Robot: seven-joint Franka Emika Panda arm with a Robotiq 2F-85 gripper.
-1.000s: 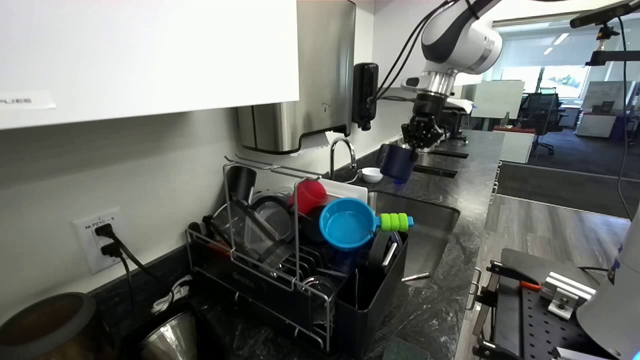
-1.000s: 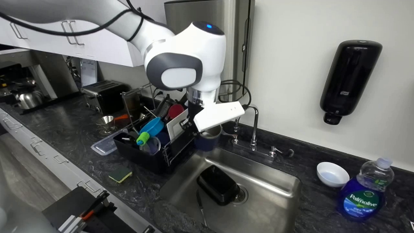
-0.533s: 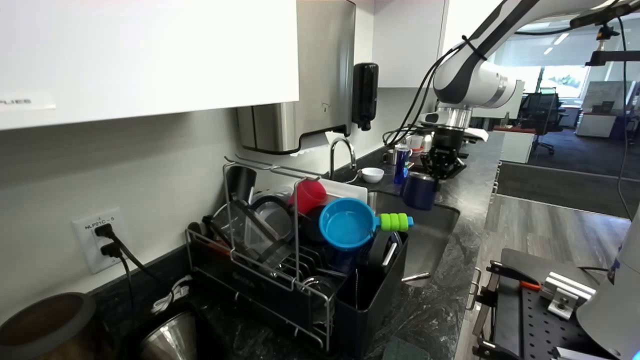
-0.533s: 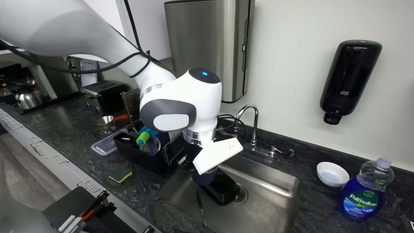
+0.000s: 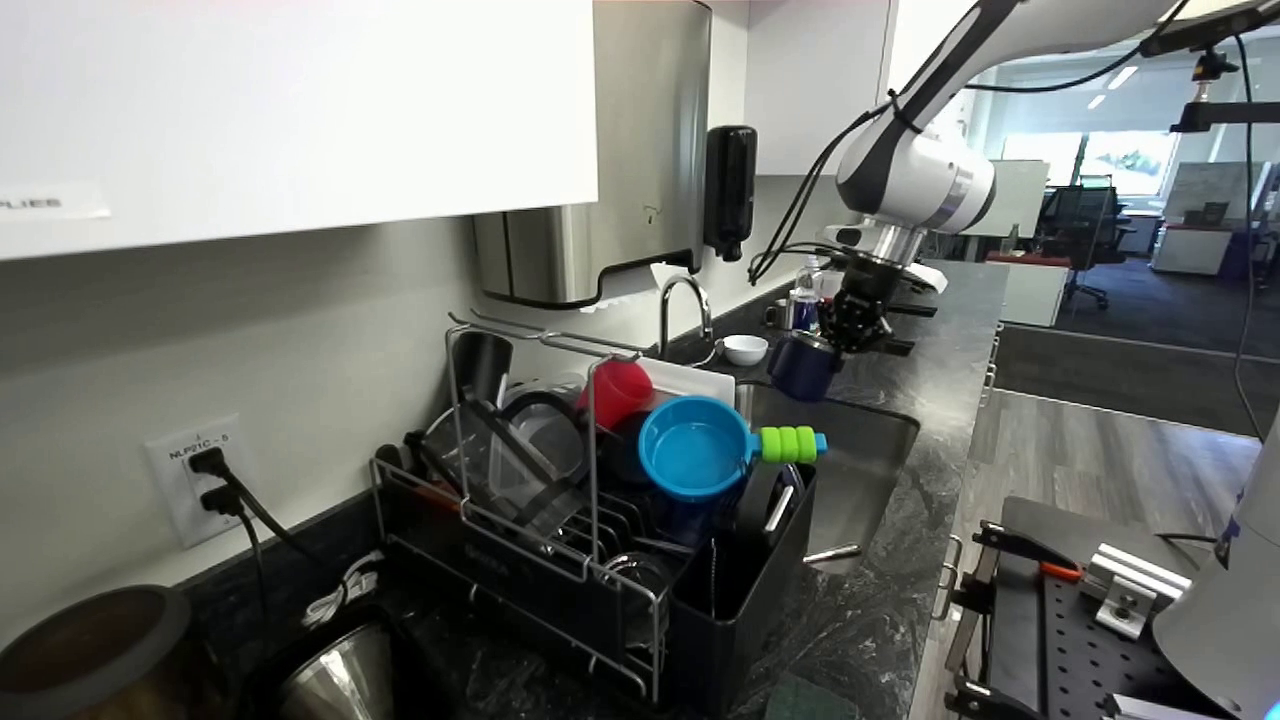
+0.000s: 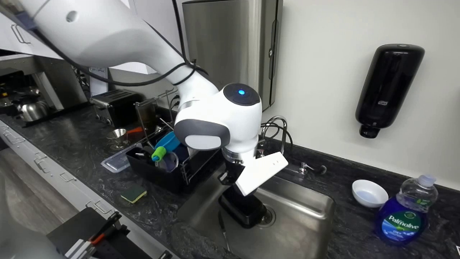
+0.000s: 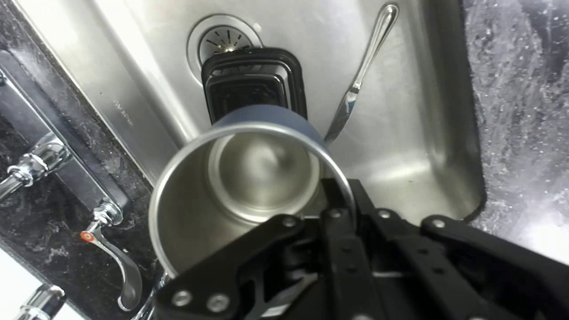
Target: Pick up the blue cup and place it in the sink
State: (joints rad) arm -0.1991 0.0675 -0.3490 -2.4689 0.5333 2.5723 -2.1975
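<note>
1 blue cup point(image 7: 262, 171), rim pinched in gripper point(image 7: 346, 191), above sink point(image 7: 400, 102)

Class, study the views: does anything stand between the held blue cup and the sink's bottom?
Yes, apparently: a black container sits in the sink, partly hidden behind the blue cup in the wrist view. A knife lies beside the container.

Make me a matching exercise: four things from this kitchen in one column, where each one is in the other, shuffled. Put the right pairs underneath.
1. blue cup
2. white bowl
3. black container
4. sponge

A. on the counter, beside the Palmolive bottle
B. on the counter, near the dish rack
C. inside the sink
D. held by the gripper, above the sink

Pairs: 1-D; 2-A; 3-C; 4-B
</note>
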